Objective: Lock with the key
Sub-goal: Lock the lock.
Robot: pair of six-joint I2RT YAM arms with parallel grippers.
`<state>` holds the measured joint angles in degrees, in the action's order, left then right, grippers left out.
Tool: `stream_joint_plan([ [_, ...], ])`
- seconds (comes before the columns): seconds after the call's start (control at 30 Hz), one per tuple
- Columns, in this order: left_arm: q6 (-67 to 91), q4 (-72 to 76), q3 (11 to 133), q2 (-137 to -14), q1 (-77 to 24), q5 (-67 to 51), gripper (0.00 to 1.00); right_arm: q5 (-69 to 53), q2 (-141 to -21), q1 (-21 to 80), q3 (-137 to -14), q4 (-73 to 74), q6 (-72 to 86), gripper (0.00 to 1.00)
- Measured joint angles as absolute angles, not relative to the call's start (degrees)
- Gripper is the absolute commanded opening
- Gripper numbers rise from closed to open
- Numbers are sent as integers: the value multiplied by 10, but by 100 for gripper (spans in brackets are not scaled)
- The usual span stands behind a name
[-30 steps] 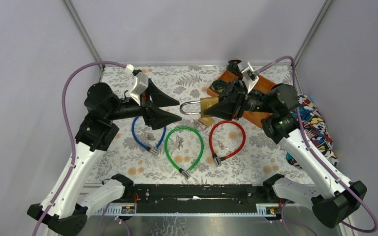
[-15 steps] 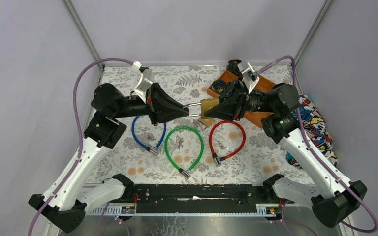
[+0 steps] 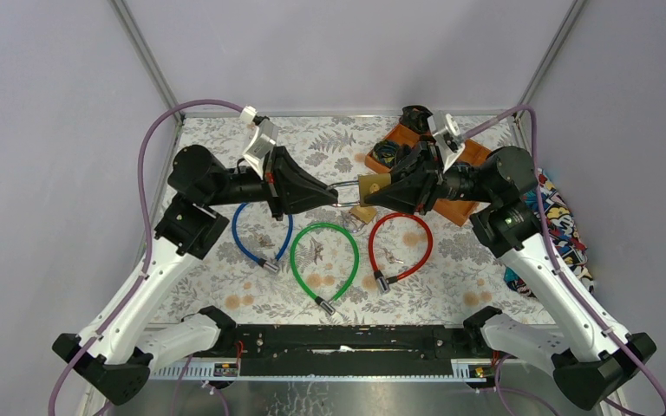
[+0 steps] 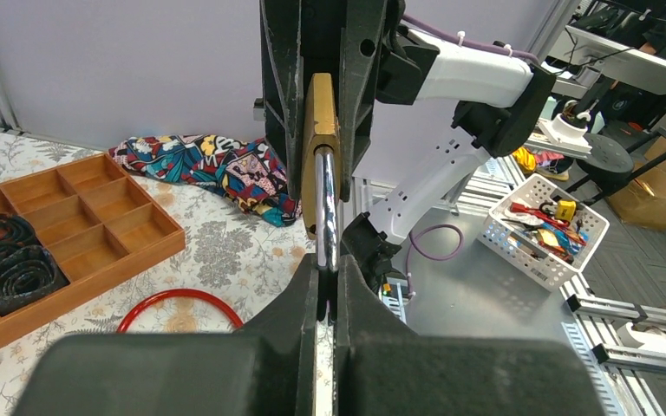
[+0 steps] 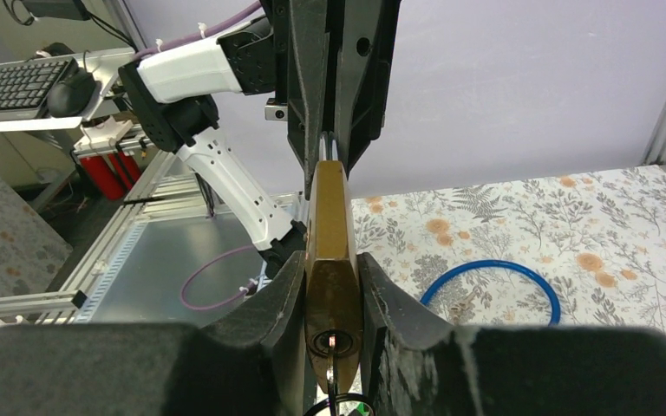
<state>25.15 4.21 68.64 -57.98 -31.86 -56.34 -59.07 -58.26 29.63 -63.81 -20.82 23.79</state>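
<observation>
A brass padlock (image 3: 370, 185) hangs in the air above the middle of the table. My right gripper (image 5: 332, 277) is shut on its body (image 5: 331, 225). A key (image 5: 332, 355) sits in the keyhole on the end facing the right wrist camera, with a dark ring hanging below it. The silver shackle (image 4: 326, 204) points toward the left arm. My left gripper (image 4: 328, 276) is shut on the shackle's end, seen from above at the shackle (image 3: 343, 192). The two grippers face each other tip to tip.
Blue (image 3: 251, 244), green (image 3: 323, 253) and red (image 3: 401, 247) cable loops lie on the floral mat below. A wooden tray (image 3: 453, 208) with dark coils stands back right. A patterned cloth (image 3: 558, 221) lies off the right edge. A small brass piece (image 3: 362, 213) lies under the padlock.
My left gripper moved right onto the shackle and shut on it. The right gripper kept hold of the padlock body and shifted slightly.
</observation>
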Motion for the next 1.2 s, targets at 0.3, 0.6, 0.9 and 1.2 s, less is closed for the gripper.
stream_joint_plan([
  [0.3,236,46,687,-587,-329,-555,0,-588,-588,304,-650,-190,225,0],
  [0.6,218,90,707,-610,-363,-526,0,-556,-578,314,-647,-240,234,0],
  [0.9,140,53,779,-668,-388,-436,0,-453,-579,313,-622,-315,233,0],
  [1.2,52,-12,821,-699,-409,-312,0,-394,-611,307,-615,-353,223,0],
])
